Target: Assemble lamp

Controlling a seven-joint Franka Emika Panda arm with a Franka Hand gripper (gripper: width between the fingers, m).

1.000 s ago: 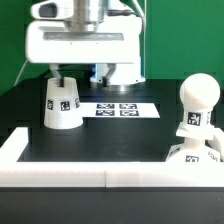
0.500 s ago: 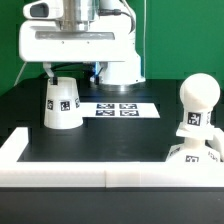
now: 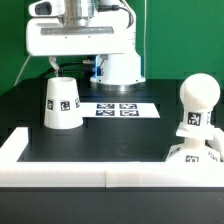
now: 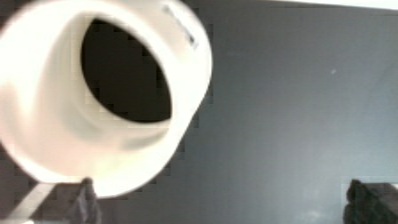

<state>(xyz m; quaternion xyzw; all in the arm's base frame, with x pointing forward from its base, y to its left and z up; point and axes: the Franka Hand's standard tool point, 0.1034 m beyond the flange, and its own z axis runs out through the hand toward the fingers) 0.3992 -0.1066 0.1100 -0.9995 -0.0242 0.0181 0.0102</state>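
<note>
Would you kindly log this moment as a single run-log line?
gripper: open, above shade | shade: upright on table, ungrasped | bulb: on base, exterior view's right

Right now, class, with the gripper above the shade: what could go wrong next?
1. The shade sits off-centre between the fingers in the wrist view, so a descent might strike its rim.
2. It stands free on its wide end; a nudge might slide it onto the marker board.
3. The bulb stands tall near the table edge; a wide swing could topple it.
</note>
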